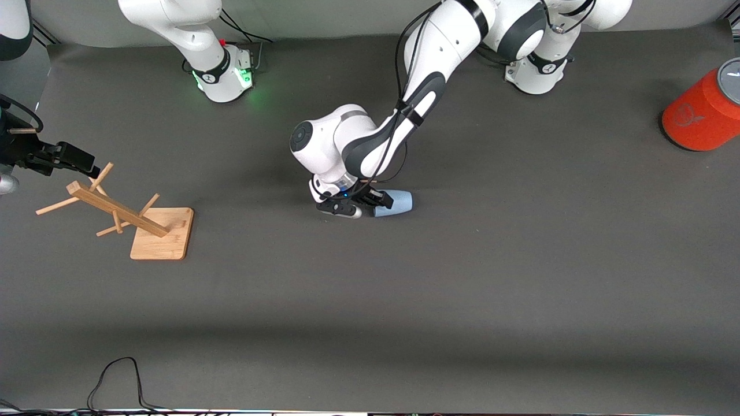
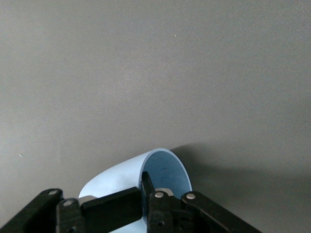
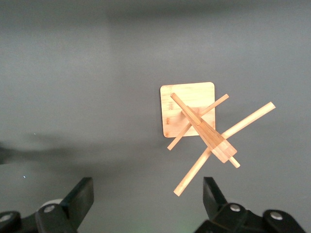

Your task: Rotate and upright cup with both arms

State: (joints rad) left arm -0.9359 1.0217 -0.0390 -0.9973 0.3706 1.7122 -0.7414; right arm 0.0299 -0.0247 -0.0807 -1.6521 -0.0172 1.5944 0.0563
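A: Far left of the front view — right gripper (image 1: pixel 87 166) over the wooden peg rack (image 1: pixel 124 216), fingers spread wide, nothing between them. Waiting, by the look of it.

B: Centre frame?

A: Left gripper (image 1: pixel 383 201) down at the mat, fingers pinched on the rim wall of the cup (image 1: pixel 396 203) — one finger inside the mouth, one outside. Cup on its side, base pointing toward frame right. Probably a rim grip to tip it upright.

B: Far right?

A: Orange cylinder (image 1: pixel 702 112) with grey lid, upper right corner, well apart.

B: Surface?

A: Dark grey mat (image 1: pixel 404 300), plain; cables at the lower edge.
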